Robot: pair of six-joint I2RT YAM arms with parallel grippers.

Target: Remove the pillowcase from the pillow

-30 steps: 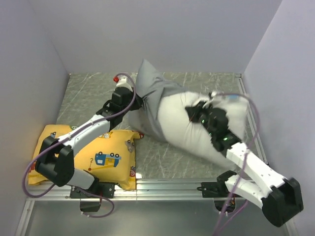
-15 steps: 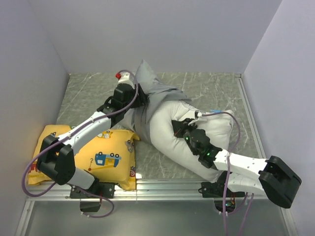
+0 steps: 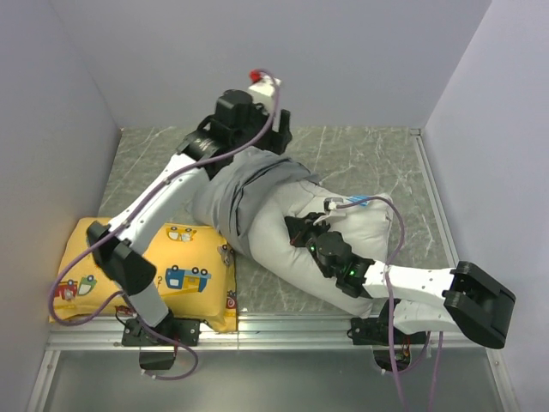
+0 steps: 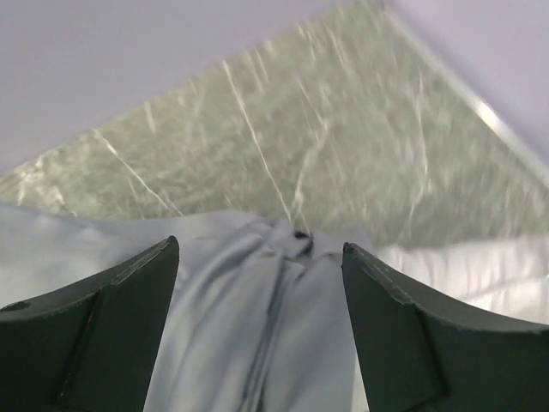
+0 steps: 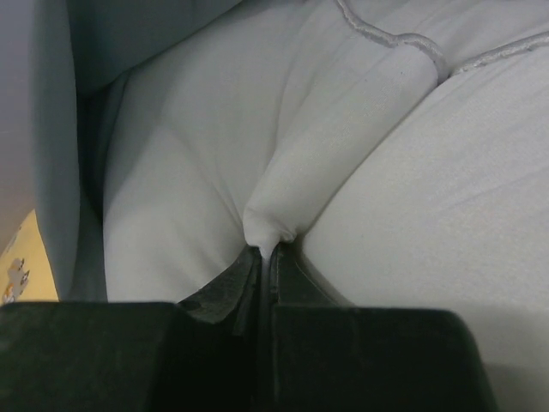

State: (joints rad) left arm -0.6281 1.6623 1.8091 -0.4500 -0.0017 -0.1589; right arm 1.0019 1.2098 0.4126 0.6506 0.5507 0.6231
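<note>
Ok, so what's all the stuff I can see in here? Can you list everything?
pillowcase: one, silver-grey, bunched over the far-left end of the pillow
pillow: one, white, lying slantwise mid-table, mostly uncovered
blue tag: one, blue, at the pillow's right end
yellow cushion: one, yellow with cartoon vehicles, near-left corner of the table
table: one, marbled grey-green, under everything
left gripper: one, black, open, over the pillowcase at the far side
right gripper: one, black, shut, pinching a fold of the pillow
</note>
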